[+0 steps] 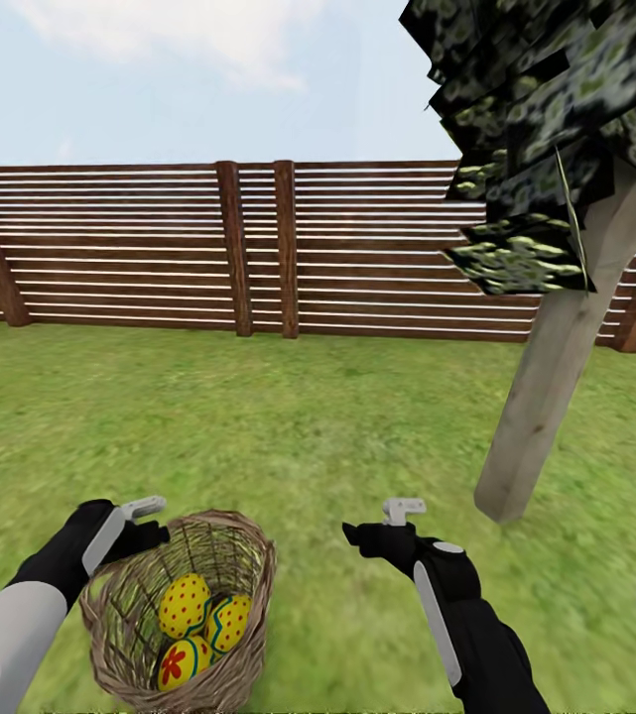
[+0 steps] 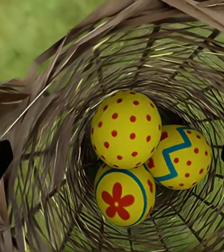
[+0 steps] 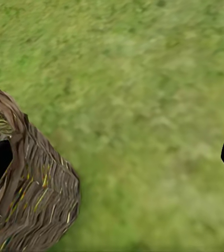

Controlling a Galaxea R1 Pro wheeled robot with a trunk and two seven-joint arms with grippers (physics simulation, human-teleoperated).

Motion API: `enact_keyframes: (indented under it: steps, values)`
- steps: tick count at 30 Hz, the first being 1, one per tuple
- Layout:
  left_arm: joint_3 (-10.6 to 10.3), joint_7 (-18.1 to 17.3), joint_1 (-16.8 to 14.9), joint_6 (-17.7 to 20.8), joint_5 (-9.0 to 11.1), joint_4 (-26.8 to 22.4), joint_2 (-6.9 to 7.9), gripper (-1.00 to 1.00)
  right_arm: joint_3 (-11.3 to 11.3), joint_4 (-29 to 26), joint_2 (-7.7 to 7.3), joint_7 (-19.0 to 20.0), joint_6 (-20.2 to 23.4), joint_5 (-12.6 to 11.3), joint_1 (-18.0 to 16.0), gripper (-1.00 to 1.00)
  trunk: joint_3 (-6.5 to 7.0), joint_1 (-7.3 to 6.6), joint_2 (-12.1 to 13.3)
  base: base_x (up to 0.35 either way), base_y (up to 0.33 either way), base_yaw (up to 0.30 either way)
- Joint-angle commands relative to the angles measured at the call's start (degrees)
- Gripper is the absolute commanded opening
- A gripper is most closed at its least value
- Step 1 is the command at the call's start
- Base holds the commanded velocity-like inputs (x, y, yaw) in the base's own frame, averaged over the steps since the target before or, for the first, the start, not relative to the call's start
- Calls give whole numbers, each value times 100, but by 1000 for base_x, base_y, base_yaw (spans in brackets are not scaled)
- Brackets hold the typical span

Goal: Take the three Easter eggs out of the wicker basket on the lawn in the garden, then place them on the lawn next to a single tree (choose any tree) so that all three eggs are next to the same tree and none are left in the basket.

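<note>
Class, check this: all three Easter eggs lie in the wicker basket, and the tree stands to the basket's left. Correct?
Not quite: the tree stands to the right of the wicker basket, as the head view shows. All three Easter eggs do lie inside.

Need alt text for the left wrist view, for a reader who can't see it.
Three Easter eggs, yellow with red dots, blue zigzags and a red flower, lie together at the bottom of the wicker basket, seen from above. Green lawn shows beyond its rim.
</note>
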Motion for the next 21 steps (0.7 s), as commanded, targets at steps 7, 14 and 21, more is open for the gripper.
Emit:
enact_keyframes:
  steps: [7,14,21]
  values:
    - [-115,38,-2,19,64,-13,0,100,-1,18,2,13,16,-7,-3,100,-132,153,-285,0,0,0]
    - [-139,-39,-2,19,65,-16,-5,100,-1,21,2,13,12,-8,-3,100,-258,307,-566,0,0,0]
    - [-165,-183,-2,14,65,-16,-11,100,-1,22,2,13,11,-10,-3,100,-392,422,-769,0,0,0]
